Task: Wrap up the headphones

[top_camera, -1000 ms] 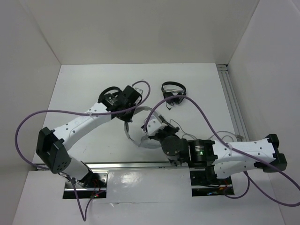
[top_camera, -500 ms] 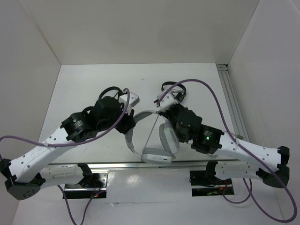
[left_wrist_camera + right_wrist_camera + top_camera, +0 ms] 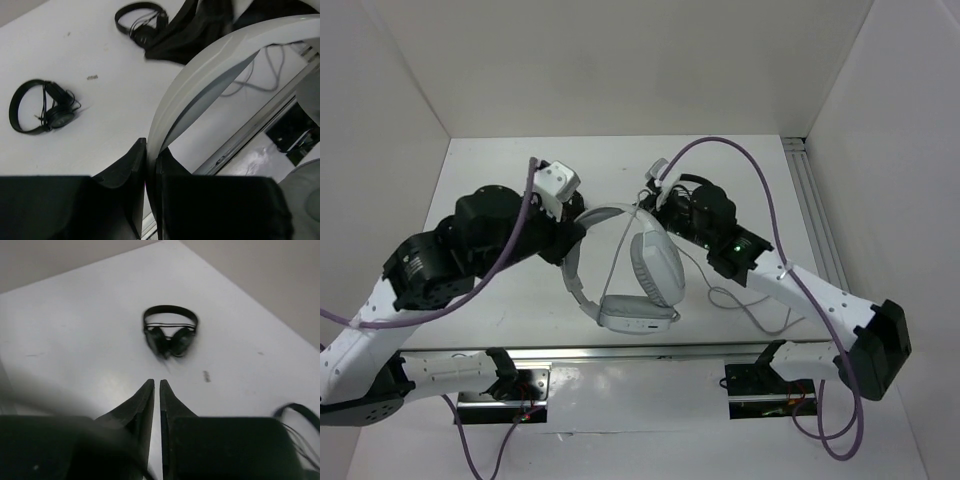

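headphones (image 3: 655,265), large white and light-grey over-ear, oval earcups, wide headband: held up over white worktop (image 3: 620,165), between both arms, earcups toward the near edge. thin grey cable (image 3: 623,255): strung across the headband's arc, more slack lying on worktop by right arm. left pincer (image 3: 151,152): clenched on headband. right pincer (image 3: 156,387): near headband's top, fingers almost together, thin slit, nothing visible inside; clenched or released, cannot tell. two small black on-ear headphones (image 3: 42,105): on worktop, well apart.
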Controlling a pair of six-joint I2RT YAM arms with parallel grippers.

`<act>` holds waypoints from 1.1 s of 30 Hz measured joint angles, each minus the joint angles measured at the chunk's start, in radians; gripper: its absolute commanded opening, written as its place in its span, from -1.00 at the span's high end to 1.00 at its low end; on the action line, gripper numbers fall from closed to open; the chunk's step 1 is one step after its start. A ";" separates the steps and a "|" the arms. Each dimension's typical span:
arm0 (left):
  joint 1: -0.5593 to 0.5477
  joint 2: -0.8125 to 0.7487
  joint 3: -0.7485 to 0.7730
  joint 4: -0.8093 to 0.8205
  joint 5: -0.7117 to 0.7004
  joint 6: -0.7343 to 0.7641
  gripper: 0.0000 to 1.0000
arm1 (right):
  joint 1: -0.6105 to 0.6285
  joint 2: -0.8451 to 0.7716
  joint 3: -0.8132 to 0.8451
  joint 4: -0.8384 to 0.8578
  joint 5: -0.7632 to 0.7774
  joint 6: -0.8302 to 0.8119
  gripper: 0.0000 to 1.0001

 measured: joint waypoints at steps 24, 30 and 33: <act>0.294 0.469 0.856 -0.068 -0.485 -0.292 1.00 | 0.293 0.287 -0.392 0.586 -0.252 0.348 1.00; 0.643 0.597 0.584 -0.051 -0.265 -0.323 1.00 | 0.479 -0.032 -0.431 0.391 0.076 0.248 1.00; 0.750 0.625 0.415 -0.068 -0.208 -0.331 1.00 | 0.569 -0.145 -0.394 0.243 0.264 0.201 1.00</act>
